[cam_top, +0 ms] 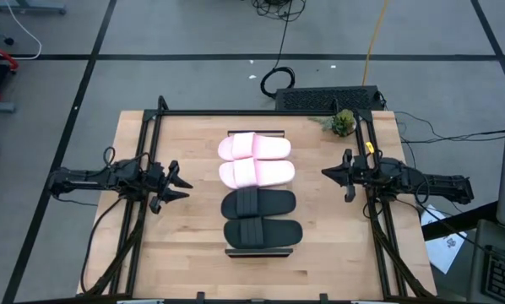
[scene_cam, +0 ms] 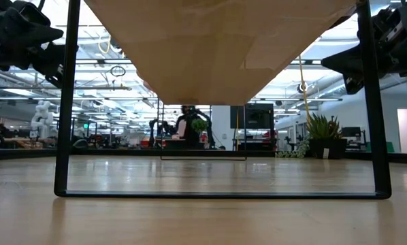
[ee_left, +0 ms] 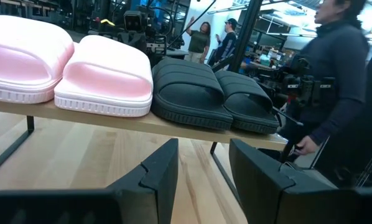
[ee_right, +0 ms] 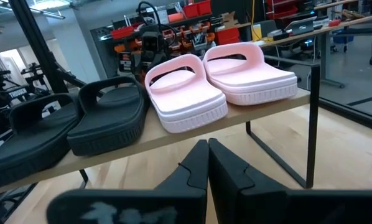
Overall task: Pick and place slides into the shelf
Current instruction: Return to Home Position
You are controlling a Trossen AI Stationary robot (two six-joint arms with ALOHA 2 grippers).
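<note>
Closest to the lens are the two dark fingers of the left gripper point(ee_left: 203, 163). They stand apart with only bare table showing in the gap, so it is released and empty. Straight ahead of it, raised above its fingertips on thin black legs, runs the shelf point(ee_left: 180, 126). All four slides sit on its board in one row, side by side and touching: the pink slides point(ee_left: 68, 68) ahead and off to one side of the fingers, the black slides point(ee_left: 214, 93) ahead and to the other.

Facing the shelf from the opposite side, the right gripper point(ee_right: 208, 152) has its fingers pressed together on nothing, so it is clenched but carries no load. From above, each gripper hangs clear of the shelf, well apart from the nearest slide, about level with where the pink pair meets the black pair.

I judge that this spacing suits a parked pose. No slide lies on the table point(cam_top: 193, 253), so there is nothing to reach for, and holding off from the board keeps the fingers from nudging the row.

A potted plant point(cam_top: 343, 123) stands off to one side of the right gripper, near the table's corner. A person point(ee_left: 338, 74) in dark clothes is in the room past the black pair. The job reads as done, bar the arms settling
</note>
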